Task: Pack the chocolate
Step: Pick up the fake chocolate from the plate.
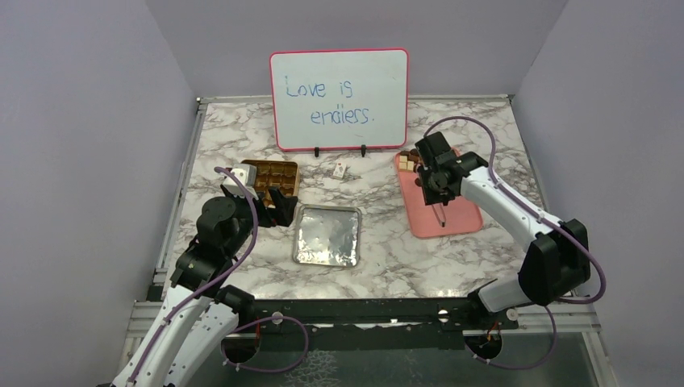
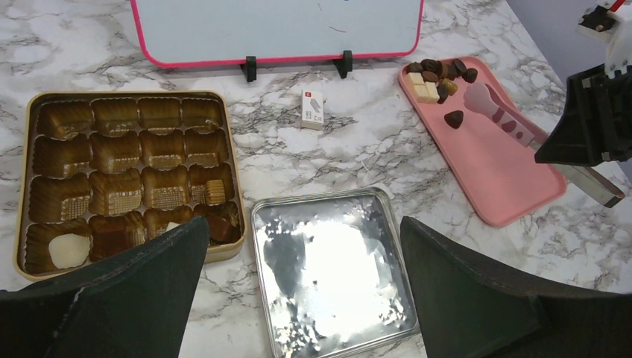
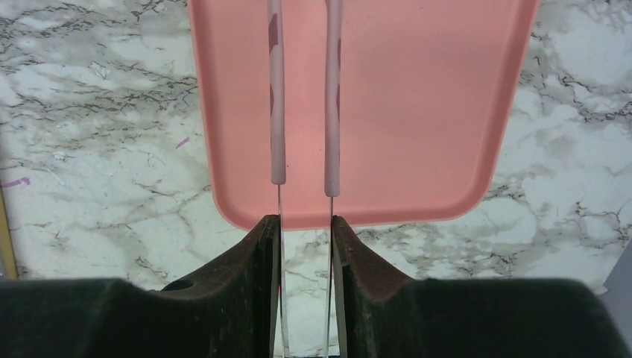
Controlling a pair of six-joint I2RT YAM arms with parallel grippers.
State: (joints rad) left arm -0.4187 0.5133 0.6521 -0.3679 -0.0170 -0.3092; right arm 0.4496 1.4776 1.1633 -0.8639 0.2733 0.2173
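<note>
Left wrist: one sixteen-cell tin (image 2: 127, 95), one lid (image 2: 328, 268), one tray (image 2: 499, 179) with chocolate (image 2: 436, 74).

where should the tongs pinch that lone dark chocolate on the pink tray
Probably across its broad middle, with the tongs coming down from above: the chocolate sits apart from the pile on bare tray, so both tips have room beside it.

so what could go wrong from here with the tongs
1. The chocolate lies heaped at the far end of the pink tray, pieces touching; the tongs in the right gripper may knock neighbours off or pinch two.
2. The carry to the gold tin crosses open table beside the silver lid; a slipped piece could land short.
3. The left gripper hangs open by the tin's near edge, possibly in the way.
</note>
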